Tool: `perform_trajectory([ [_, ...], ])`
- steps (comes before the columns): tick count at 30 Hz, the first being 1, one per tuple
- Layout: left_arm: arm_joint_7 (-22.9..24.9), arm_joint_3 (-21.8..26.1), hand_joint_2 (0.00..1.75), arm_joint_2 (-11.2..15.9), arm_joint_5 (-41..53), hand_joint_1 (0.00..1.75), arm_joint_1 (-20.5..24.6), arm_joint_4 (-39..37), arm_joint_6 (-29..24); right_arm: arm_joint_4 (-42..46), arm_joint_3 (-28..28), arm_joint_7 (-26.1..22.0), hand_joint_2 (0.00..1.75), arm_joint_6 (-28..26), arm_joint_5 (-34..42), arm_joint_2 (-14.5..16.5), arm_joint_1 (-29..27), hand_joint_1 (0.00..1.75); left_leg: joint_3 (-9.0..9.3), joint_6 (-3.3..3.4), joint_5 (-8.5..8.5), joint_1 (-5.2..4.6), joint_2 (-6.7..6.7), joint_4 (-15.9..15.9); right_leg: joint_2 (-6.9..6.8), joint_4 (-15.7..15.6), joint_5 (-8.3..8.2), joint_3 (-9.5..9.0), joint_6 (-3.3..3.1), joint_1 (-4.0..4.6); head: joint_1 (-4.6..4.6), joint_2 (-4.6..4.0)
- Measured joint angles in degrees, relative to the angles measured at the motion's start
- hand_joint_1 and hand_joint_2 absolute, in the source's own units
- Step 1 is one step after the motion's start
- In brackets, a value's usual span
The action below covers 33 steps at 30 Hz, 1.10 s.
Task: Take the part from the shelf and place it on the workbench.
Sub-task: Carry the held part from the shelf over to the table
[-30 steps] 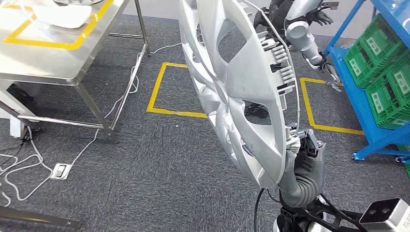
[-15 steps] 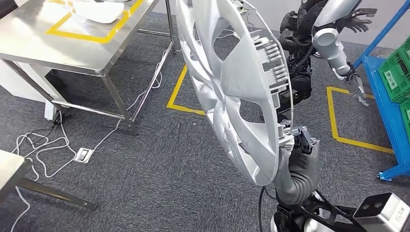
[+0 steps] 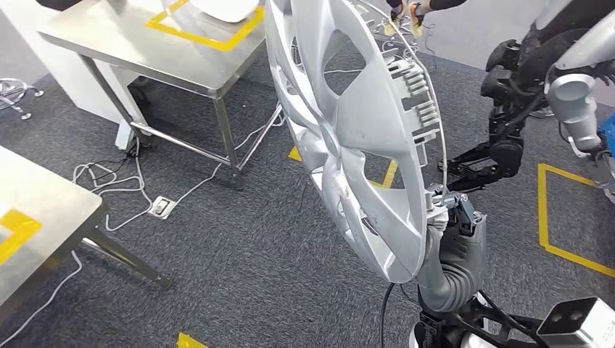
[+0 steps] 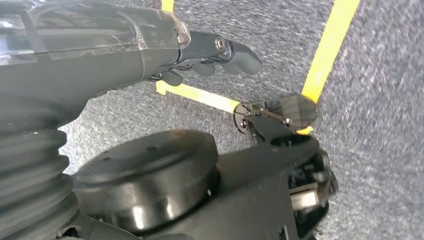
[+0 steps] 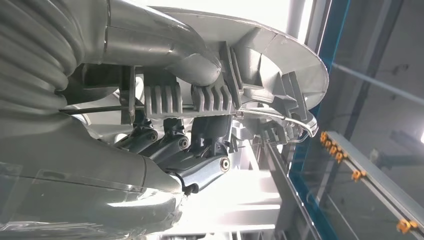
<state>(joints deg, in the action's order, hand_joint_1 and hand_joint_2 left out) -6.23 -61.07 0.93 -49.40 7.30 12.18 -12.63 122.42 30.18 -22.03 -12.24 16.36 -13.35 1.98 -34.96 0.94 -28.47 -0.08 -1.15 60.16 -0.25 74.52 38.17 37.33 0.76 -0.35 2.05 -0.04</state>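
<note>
One silver wheel cover (image 3: 355, 138) is held upright on edge, its long axis rising from the right hand (image 3: 451, 217), whose fingers (image 5: 200, 150) are clamped on its lower rim. Beyond the cover, two steel worktops are seen, well apart. The left hand (image 4: 210, 52) hangs with fingers loosely curled, holding nothing.

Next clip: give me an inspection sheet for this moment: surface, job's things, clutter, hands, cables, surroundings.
Surface: steel workbench with yellow tape outline, ahead on the left; second table corner nearer.
Job's things: silver wheel cover held upright on edge, not yet on the workbench.
Clutter: white object on the workbench, cut off by the frame.
Hands: right robot hand grips the wheel cover's lower rim; left robot hand hangs over the carpet, holding nothing.
Cables: white cables and a floor socket under the workbench.
Surroundings: grey carpet with yellow floor tape; another robot at right.
</note>
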Motion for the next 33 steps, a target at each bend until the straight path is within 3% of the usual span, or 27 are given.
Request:
perform_trajectory([
  [2,0.00,0.00,1.75,0.02,0.00,0.00,-0.01,0.00,0.00,0.02,0.00,0.00,1.75,0.00,0.00,-0.01,0.00,1.75,0.08,0.20,0.11,-0.21,-1.46,-0.02,0.87,-5.60,-4.20,-2.11,-1.09,0.47,0.21,0.00],
  [4,0.00,0.00,1.75,-0.14,0.00,0.00,0.01,0.01,0.00,0.05,0.00,0.00,1.75,0.00,0.00,-0.02,0.02,1.75,-0.08,0.16,0.35,-0.09,-2.78,-0.05,3.36,-12.87,-7.51,-5.09,-2.30,0.99,0.08,0.00],
  [6,0.01,0.00,1.75,-0.41,0.00,0.00,0.00,0.03,0.00,0.11,0.00,0.00,1.75,0.00,-0.01,-0.03,0.08,1.75,-0.58,-0.34,0.80,0.34,-3.97,-0.15,4.63,-15.82,-8.13,-6.21,-2.98,1.34,0.21,0.00],
  [8,0.02,0.00,1.75,-0.54,0.00,0.00,-0.08,0.04,0.02,0.16,0.00,0.00,1.75,0.00,-0.01,-0.03,0.15,1.75,-0.91,-0.98,1.21,0.56,-4.74,-0.43,3.43,-17.02,-8.65,-6.58,-3.16,1.38,0.67,0.00],
  [10,0.09,0.00,1.75,-0.48,-0.04,0.00,-0.11,0.04,0.03,0.17,-0.01,-0.03,1.75,0.01,0.01,-0.01,0.15,1.75,-1.83,-1.41,-0.14,0.30,-2.24,1.00,1.99,-18.84,-9.60,-7.26,-3.13,1.07,0.51,0.00],
  [12,0.22,0.00,1.75,-0.39,-0.08,0.00,-0.05,0.04,0.03,0.13,-0.03,-0.09,1.75,0.02,0.07,0.01,0.03,1.75,-4.36,-1.95,-3.63,0.31,0.84,6.36,0.53,-19.71,-10.10,-7.55,-3.00,0.88,-0.12,0.00],
  [14,0.40,0.00,1.75,-0.35,-0.09,0.00,-0.08,0.03,0.04,-0.01,-0.04,-0.13,1.75,0.02,0.21,0.00,-0.18,1.75,-6.81,-2.74,-6.02,0.78,1.23,12.15,-0.92,-19.55,-10.02,-7.47,-2.81,0.70,-0.66,0.00],
  [15,0.50,0.00,1.75,-0.34,-0.09,0.00,-0.12,0.03,0.05,-0.09,-0.04,-0.13,1.75,0.03,0.30,0.01,-0.28,1.75,-6.94,-3.16,-5.79,1.03,1.30,12.87,-1.63,-19.36,-9.87,-7.44,-2.60,0.54,-0.87,0.00],
  [16,0.61,0.00,1.75,-0.34,-0.09,0.00,-0.16,0.02,0.05,-0.15,-0.03,-0.14,1.75,0.03,0.36,0.01,-0.37,1.75,-6.01,-3.60,-4.62,1.27,1.56,11.56,-2.26,-19.07,-9.66,-7.42,-2.30,0.32,-1.09,0.00],
  [18,0.75,0.00,1.75,-0.34,-0.08,0.00,-0.16,0.02,0.07,-0.20,-0.02,-0.18,1.75,0.07,0.41,0.02,-0.49,1.75,-2.00,-4.33,-1.65,1.53,3.58,4.95,-3.29,-18.06,-8.93,-7.36,-1.40,-0.04,-1.66,0.00],
  [20,0.80,0.00,1.75,-0.40,-0.06,0.00,-0.12,0.02,0.08,-0.19,-0.02,-0.30,1.75,0.12,0.44,0.02,-0.58,1.75,0.47,-3.83,-0.64,1.43,5.81,0.58,-3.99,-16.81,-8.06,-7.24,-0.55,0.01,-2.11,0.00],
  [21,0.81,0.00,1.75,-0.42,-0.05,0.00,-0.12,0.02,0.08,-0.19,-0.02,-0.43,1.75,0.19,0.44,0.02,-0.65,1.75,0.51,-3.24,-0.97,1.22,6.23,0.35,-4.28,-16.50,-7.84,-7.20,-0.28,0.11,-2.07,0.00],
  [23,0.85,0.00,1.75,-0.36,-0.04,0.00,-0.14,0.02,0.10,-0.19,-0.02,-0.70,1.75,0.34,0.45,0.02,-0.77,1.75,0.24,-2.08,-0.80,1.14,5.32,0.44,-4.72,-16.32,-7.64,-7.19,0.02,0.00,-1.70,0.00],
  [25,0.87,0.00,1.75,-0.31,-0.04,0.00,-0.06,0.01,0.14,-0.19,-0.03,-0.84,1.75,0.45,0.45,0.01,-0.86,1.75,0.09,-1.43,-0.56,1.15,4.16,0.35,-3.37,-14.71,-6.09,-6.62,0.41,-0.31,-1.43,0.00],
  [27,0.84,0.00,1.75,-0.32,-0.04,0.00,0.06,0.01,0.16,-0.19,-0.04,-0.97,1.75,0.59,0.45,0.01,-0.99,1.75,-0.01,-0.96,-0.35,1.05,2.88,0.31,-1.12,-8.84,-2.41,-4.29,0.63,-0.46,-0.87,0.00],
  [29,0.81,0.00,1.75,-0.36,-0.04,0.00,0.09,0.02,0.19,-0.27,-0.04,-1.07,1.75,0.80,0.46,0.01,-1.12,1.75,-0.08,-0.69,-0.22,0.76,1.41,0.33,-0.32,-1.57,0.53,-1.14,0.40,-0.36,-0.18,0.00],
  [30,0.80,0.00,1.75,-0.36,-0.04,0.00,0.07,0.02,0.21,-0.32,-0.04,-1.09,1.75,0.90,0.46,0.02,-1.15,1.75,-0.08,-0.60,-0.17,0.58,0.63,0.33,-0.20,0.06,0.55,-0.33,0.09,-0.24,0.12,0.00],
  [31,0.79,0.00,1.75,-0.36,-0.02,0.00,0.05,0.01,0.22,-0.37,-0.04,-1.10,1.75,0.99,0.47,0.02,-1.17,1.75,-0.07,-0.50,-0.11,0.40,-0.17,0.33,-0.03,-0.41,-0.57,-0.38,-0.40,-0.06,0.36,0.00],
  [33,0.77,0.00,1.75,-0.42,0.03,0.00,0.04,0.01,0.22,-0.39,-0.07,-1.15,1.75,1.20,0.46,0.02,-1.15,1.75,-0.05,-0.29,0.05,0.19,-1.71,0.28,1.34,-7.02,-4.90,-2.85,-1.81,0.55,0.61,0.00],
])
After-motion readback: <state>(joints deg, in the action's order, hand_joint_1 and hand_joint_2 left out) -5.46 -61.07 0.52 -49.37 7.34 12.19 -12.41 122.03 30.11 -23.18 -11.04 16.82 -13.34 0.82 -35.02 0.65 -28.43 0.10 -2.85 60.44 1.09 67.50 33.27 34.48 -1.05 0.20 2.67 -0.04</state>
